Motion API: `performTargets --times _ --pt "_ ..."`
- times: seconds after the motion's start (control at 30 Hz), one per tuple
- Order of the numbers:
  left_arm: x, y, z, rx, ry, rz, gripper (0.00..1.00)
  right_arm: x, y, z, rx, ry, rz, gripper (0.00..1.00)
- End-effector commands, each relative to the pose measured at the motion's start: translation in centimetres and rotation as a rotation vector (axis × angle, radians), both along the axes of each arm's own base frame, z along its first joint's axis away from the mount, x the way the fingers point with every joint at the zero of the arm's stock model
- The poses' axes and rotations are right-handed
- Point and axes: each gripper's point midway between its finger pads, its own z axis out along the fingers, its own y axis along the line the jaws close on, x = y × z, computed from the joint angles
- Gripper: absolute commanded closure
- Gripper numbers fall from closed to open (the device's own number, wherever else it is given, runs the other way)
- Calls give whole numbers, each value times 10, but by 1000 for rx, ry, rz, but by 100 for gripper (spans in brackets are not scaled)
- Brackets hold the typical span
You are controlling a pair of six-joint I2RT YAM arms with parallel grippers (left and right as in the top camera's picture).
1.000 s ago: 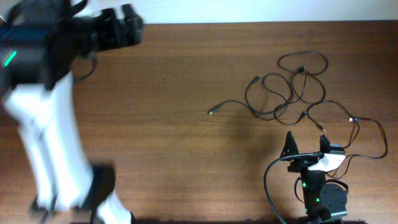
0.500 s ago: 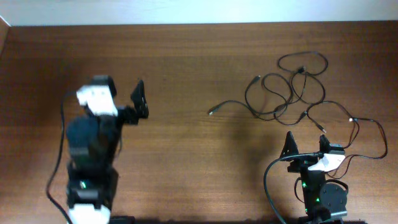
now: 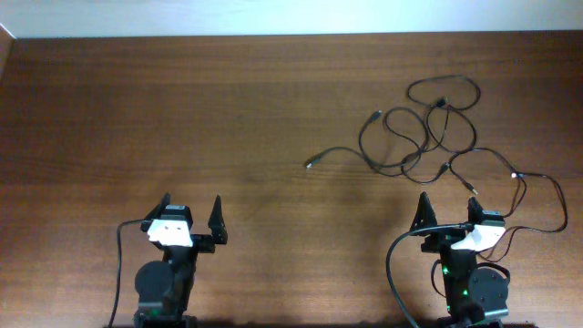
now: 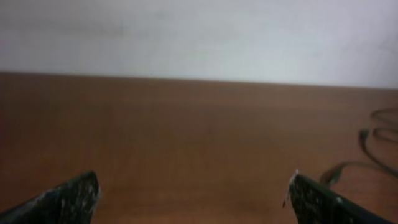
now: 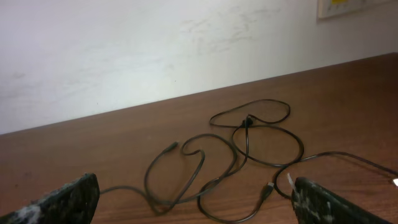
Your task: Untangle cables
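1. Where the brown wooden bench (image 3: 228, 118) reaches the frame's upper right, thin black tangled cables (image 3: 444, 103) lie loose.
2. Left jaws, lower left: wide open, empty.
3. Right jaws, lower right: wide open, empty.

Tangled black cables (image 3: 437, 128) on table

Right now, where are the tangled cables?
Overhead, the cables lie on the table's right side, just ahead of the right pincer, far from the left pincer.
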Motion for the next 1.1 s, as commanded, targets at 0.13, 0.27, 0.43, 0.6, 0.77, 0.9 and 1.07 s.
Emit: performTargets --times 0.13,0.27,0.43,0.6,0.77,0.9,1.07 --pt "-9 9 -2 60 -6 32 1 0 -2 -2 6 5 -6 2" --pt "-8 8 -3 60 -4 31 1 0 -2 -2 6 5 -6 2" --pt "-8 8 -3 60 -4 31 1 0 -2 -2 6 5 -6 1" --pt "-8 8 -3 60 -4 31 1 0 -2 -2 6 5 -6 1" --pt "-8 8 -3 60 -4 31 1 0 -2 -2 6 4 -6 2" --pt "-8 8 -3 60 -4 31 1 0 -2 -2 6 5 -6 2" --pt "-8 8 -3 60 -4 31 1 0 -2 -2 6 5 -6 2"
